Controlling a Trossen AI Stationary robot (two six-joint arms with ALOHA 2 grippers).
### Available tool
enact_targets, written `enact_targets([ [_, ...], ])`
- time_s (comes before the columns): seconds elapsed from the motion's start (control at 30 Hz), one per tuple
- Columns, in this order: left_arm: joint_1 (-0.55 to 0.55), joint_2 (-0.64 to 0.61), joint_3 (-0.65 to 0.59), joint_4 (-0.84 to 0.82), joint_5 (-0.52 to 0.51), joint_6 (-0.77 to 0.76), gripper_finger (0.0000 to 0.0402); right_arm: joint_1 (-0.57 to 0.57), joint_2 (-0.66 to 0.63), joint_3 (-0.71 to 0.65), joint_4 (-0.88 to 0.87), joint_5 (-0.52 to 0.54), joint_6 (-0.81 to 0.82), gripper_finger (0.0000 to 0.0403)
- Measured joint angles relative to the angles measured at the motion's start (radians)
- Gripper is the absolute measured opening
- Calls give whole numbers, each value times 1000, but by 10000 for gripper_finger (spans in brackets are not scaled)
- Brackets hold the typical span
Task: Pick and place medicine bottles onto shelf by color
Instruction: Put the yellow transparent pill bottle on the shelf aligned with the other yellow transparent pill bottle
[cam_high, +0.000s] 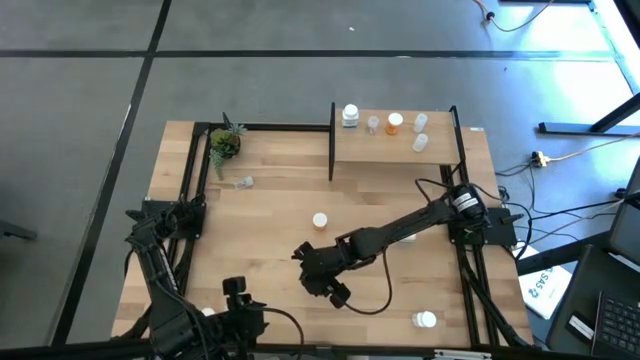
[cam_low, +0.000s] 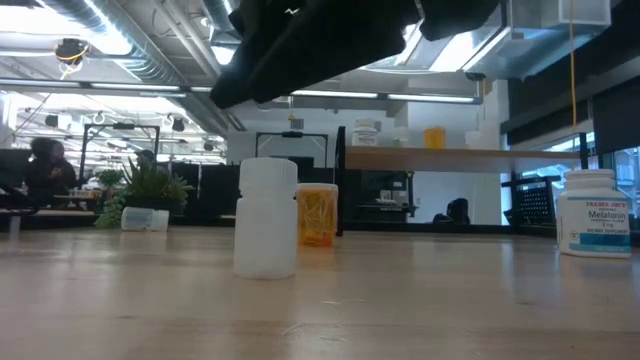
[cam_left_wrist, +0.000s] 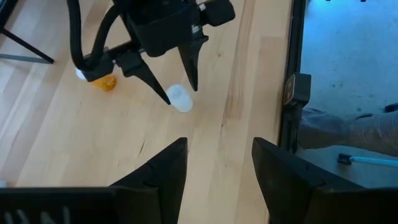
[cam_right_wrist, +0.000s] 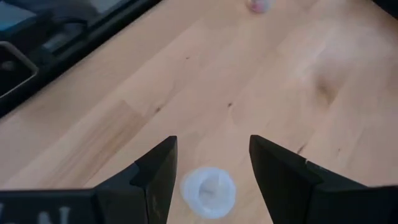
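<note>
A small white medicine bottle (cam_right_wrist: 208, 190) stands upright on the table, seen also in the low view (cam_low: 266, 215). My right gripper (cam_right_wrist: 211, 146) hovers over it, open, pointing down at a slant, one finger on either side of the bottle and clear of it. Just behind it stands an orange bottle with a white cap (cam_high: 320, 220). The shelf (cam_high: 400, 150) at the far right carries several bottles, among them a white one (cam_high: 350, 115) and an orange one (cam_high: 395, 123). My left gripper (cam_left_wrist: 217, 152) waits open near the table's front left.
A labelled white bottle (cam_low: 594, 212) stands near the front right corner (cam_high: 427, 320). A clear bottle (cam_high: 243, 182) lies near the green plant (cam_high: 224, 143) at the far left. Black frame posts (cam_high: 332, 140) border the shelf. A cable (cam_high: 385, 290) trails under the right arm.
</note>
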Motion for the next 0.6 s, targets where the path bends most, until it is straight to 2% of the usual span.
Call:
enact_targets([
  [0.17, 0, 0, 0, 0, 0, 0, 174, 0, 2, 0, 15, 86, 26, 204],
  [0.4, 1, 0, 0, 0, 0, 0, 174, 0, 2, 0, 23, 99, 23, 229],
  [0.5, 1, 0, 0, 0, 0, 0, 174, 1, 2, 0, 33, 139, 26, 245],
  [0.6, 1, 0, 0, 0, 0, 0, 174, 1, 2, 0, 22, 126, 27, 251],
])
